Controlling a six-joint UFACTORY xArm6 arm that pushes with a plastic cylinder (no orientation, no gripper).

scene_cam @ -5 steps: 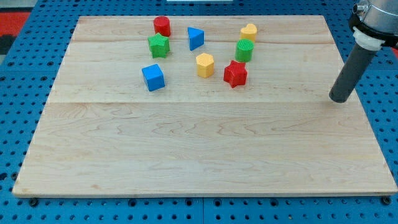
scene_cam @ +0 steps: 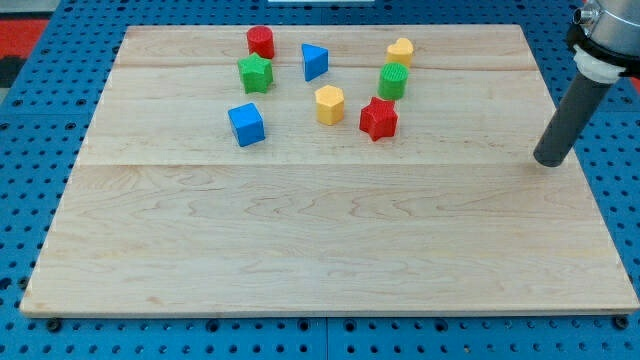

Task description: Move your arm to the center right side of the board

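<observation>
Seen from above the board's near edge: tip [scene_cam: 549, 162] planted on the wooden board [scene_cam: 320, 250] at the view's right edge, roughly halfway between top and bottom, rod leaning up toward the view's top right corner. Bare rod, no jaws, nothing carried, touching no block.

Eight blocks clustered in the upper middle, all well apart from the tip and to its left. Closest to it: red star [scene_cam: 378, 118], with green cylinder [scene_cam: 393, 81] just above and yellow heart [scene_cam: 401, 51] higher again, near the top edge. Yellow hexagon [scene_cam: 329, 104] just left of the red star, not touching. Blue triangle [scene_cam: 314, 62] above that hexagon. Red cylinder [scene_cam: 261, 42] topmost on the cluster's left, green star [scene_cam: 255, 73] directly below it, close by. Blue cube [scene_cam: 246, 124] lowest and farthest left of the group.

Lower half of the board showing plain wood grain only. Blue pegboard [scene_cam: 30, 150] framing the board on every side, a strip of red at the view's top left corner.
</observation>
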